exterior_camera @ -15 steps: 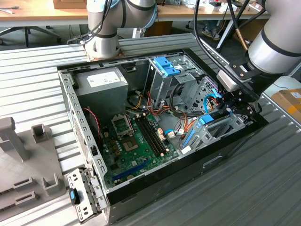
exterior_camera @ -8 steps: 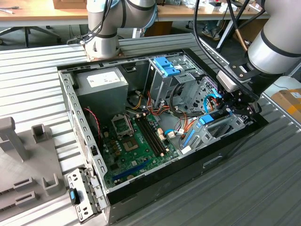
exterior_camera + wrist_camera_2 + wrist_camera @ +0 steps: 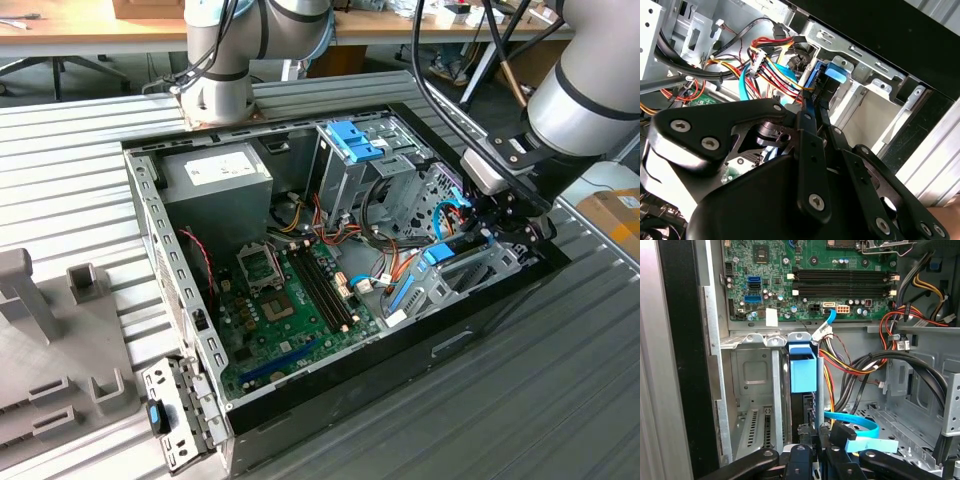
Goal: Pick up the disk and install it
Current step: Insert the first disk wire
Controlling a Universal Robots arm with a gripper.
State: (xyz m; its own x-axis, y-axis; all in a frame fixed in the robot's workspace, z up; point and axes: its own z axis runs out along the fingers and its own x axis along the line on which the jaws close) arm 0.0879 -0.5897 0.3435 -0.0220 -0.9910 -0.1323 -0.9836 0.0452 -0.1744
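The disk [image 3: 803, 371] stands on edge in the silver drive bay [image 3: 754, 371] at the case's corner, and its blue end tab [image 3: 835, 75] points toward the motherboard. My gripper [image 3: 815, 434] is shut on the disk's rear end, one black finger [image 3: 809, 117] on each side. In the exterior view the gripper [image 3: 483, 232] hangs over the case's right end, and the blue tab [image 3: 438, 253] shows just below it. Most of the disk's black body is hidden by the fingers and the bay walls.
Red, yellow and black cables [image 3: 860, 365] and a blue flat cable [image 3: 855, 421] crowd the space beside the bay. A tall silver cage with a blue clip [image 3: 352, 140], the power supply [image 3: 215, 175] and the motherboard [image 3: 290, 300] fill the case. A grey fixture [image 3: 40, 330] stands outside it.
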